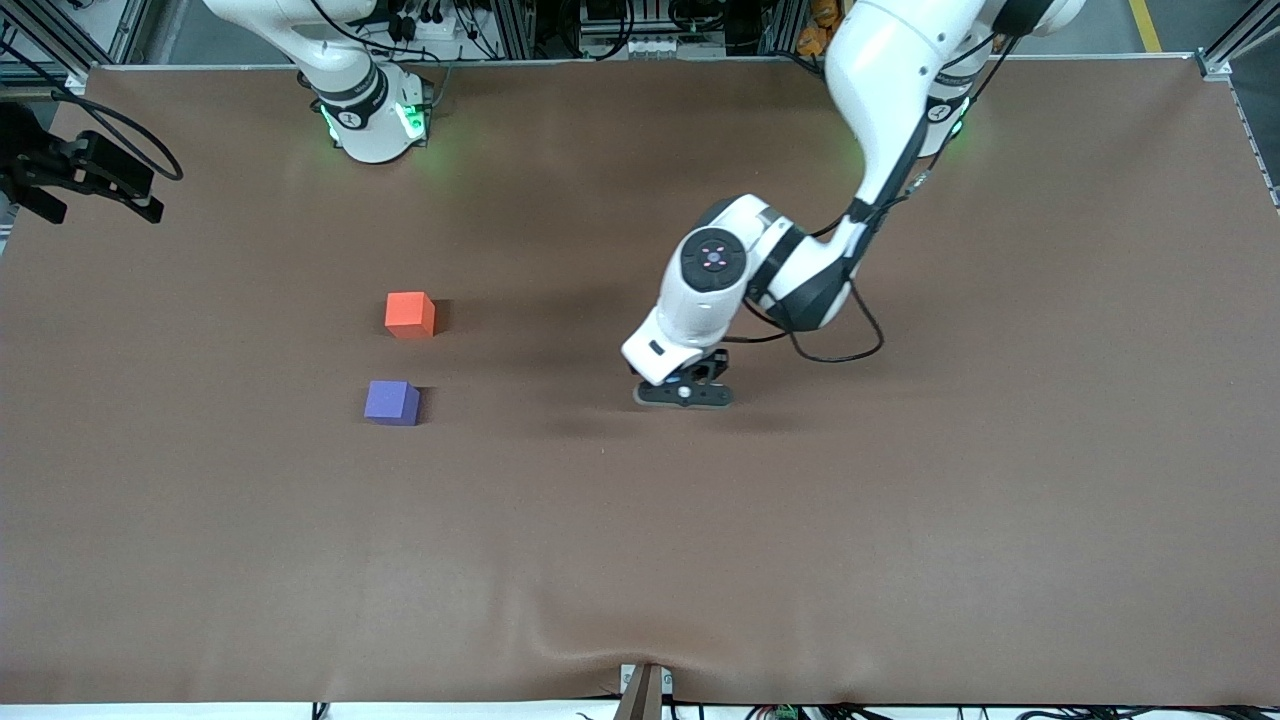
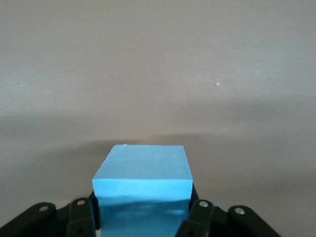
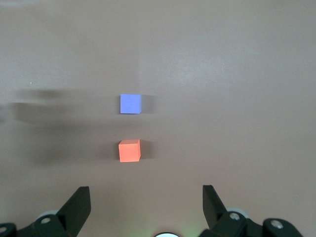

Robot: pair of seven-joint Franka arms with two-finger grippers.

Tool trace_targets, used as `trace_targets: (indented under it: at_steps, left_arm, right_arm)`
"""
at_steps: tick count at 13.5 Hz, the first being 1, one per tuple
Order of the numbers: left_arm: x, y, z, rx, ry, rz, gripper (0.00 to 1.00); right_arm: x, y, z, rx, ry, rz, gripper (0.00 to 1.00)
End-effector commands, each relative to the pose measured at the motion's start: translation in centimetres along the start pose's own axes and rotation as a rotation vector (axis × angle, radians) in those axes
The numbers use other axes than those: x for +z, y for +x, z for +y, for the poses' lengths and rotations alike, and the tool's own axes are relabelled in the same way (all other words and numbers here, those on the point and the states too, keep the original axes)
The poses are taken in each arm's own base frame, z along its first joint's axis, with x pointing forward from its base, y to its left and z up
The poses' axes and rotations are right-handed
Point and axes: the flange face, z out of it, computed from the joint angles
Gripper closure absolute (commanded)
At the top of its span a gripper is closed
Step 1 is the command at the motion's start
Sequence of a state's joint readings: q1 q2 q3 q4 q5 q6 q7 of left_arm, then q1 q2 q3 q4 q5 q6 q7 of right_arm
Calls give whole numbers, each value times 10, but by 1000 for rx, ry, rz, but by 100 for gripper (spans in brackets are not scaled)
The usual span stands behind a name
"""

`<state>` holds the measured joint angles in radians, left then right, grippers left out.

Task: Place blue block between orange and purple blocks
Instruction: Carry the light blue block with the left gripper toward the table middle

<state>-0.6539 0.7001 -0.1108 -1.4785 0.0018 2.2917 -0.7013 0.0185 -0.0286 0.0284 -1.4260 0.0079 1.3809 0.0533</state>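
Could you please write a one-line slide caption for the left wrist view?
Left gripper fingers shut on the blue block above the brown table.

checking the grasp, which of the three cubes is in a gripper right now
The blue block: the left gripper is shut on it. The orange block and purple block sit free on the table.

Views, 3. Front: high across the table [image 1: 900, 560], facing my bases, whole surface seen. My left wrist: looks down past the fingers [image 2: 81, 217], very close on the blue block [image 2: 143, 182]. My right wrist: higher, wider. Front and right wrist share the orange block [image 1: 410, 314] and the purple block [image 1: 392, 402].
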Motion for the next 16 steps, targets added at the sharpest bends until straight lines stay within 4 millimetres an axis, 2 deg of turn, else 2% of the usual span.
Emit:
trace_targets:
  at_steps: [1,4,5,9,10,12,14,16]
  left_arm:
    - [0,7,23,-14,-4,22,60]
    - [7,4,41,-22,-44,12,61]
    - [14,-5,57,-12,-57,8,61]
    - [38,-23,81,-22,-126,7,66]
    - [36,-26,88,-18,-140,15,66]
    - [44,-24,93,-23,-151,19,66]
    - [58,-27,107,-46,-171,28,66]
    - [61,-26,108,-54,-177,32,66]
  right_arm:
    - [-3,1,2,0,-8,-2,0]
    - [-3,1,4,3,-8,-2,0]
    - [-3,1,3,1,-8,-2,0]
    - [-2,1,-1,-3,-8,-3,0]
    - [4,6,-2,-8,-8,-14,0]
    - [8,8,-4,-12,-10,-24,0]
    - [14,12,-6,-14,-10,-32,0]
    - [23,19,-16,-35,-11,-46,0]
